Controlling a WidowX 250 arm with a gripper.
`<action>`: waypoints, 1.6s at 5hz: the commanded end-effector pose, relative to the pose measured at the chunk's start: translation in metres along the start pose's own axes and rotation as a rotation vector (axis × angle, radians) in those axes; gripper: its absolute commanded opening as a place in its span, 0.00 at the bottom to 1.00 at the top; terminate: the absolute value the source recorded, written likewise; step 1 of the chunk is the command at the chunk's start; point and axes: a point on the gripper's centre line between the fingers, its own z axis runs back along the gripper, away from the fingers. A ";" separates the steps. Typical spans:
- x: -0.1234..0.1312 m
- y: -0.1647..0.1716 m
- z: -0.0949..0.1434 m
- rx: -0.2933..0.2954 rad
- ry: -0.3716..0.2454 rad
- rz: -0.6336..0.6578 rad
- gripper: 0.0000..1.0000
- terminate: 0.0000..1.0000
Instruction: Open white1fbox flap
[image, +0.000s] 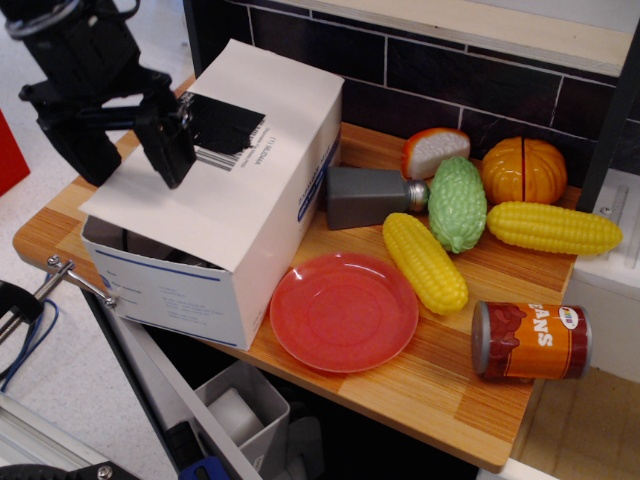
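At upper left, black tool (130, 150) over flap (200, 190) of white1fbox (225, 230); flap front edge raised; fingers spread.

The box (240, 200) sits at the left end of the counter (440, 400), its flap (215, 160) on top, the pincer (135, 140) over the flap's left part. Right of the box lies a shaker (365, 197) on its side; before it, a plate (343, 311). Further right lie two corn cobs (425, 262) (552, 227) and a can (530, 340), at the front right.
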 end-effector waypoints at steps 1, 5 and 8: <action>0.026 -0.018 0.020 0.020 -0.042 -0.046 1.00 0.00; 0.046 -0.112 0.046 0.119 -0.041 -0.059 1.00 0.00; 0.019 -0.183 0.026 0.343 -0.248 -0.147 1.00 0.00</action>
